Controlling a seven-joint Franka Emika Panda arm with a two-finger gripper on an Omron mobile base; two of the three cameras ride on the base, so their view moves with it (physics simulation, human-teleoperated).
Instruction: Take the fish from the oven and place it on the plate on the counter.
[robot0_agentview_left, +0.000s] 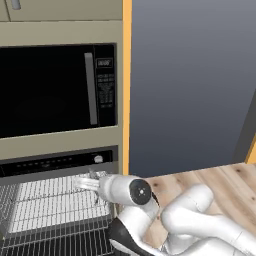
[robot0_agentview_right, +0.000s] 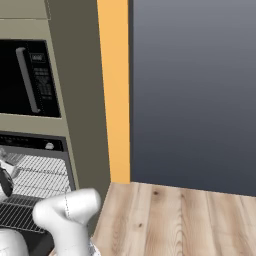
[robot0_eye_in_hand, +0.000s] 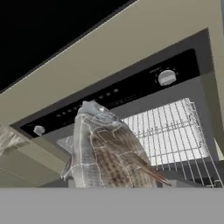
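Observation:
The fish (robot0_eye_in_hand: 107, 148), pale grey with brown streaks, stands up close in the hand view, in front of the oven's (robot0_eye_in_hand: 131, 89) black control strip and silver knob (robot0_eye_in_hand: 166, 77). It hides my fingertips. In the left base view my gripper (robot0_agentview_left: 92, 186) reaches left over the oven's grey wire rack (robot0_agentview_left: 50, 205), shut on the fish (robot0_agentview_left: 82, 183), which sticks out as a pale sliver just above the rack. The oven (robot0_agentview_right: 30, 142) stands open, with its rack (robot0_agentview_right: 42, 175) showing. The plate and the counter are out of view.
A black microwave (robot0_agentview_left: 50, 90) with a vertical grey handle sits above the oven. An orange panel edge (robot0_agentview_left: 127, 85) and a dark grey wall (robot0_agentview_right: 195, 95) stand to the right. Pale wood floor (robot0_agentview_right: 175, 220) lies beyond my arm (robot0_agentview_left: 200, 220).

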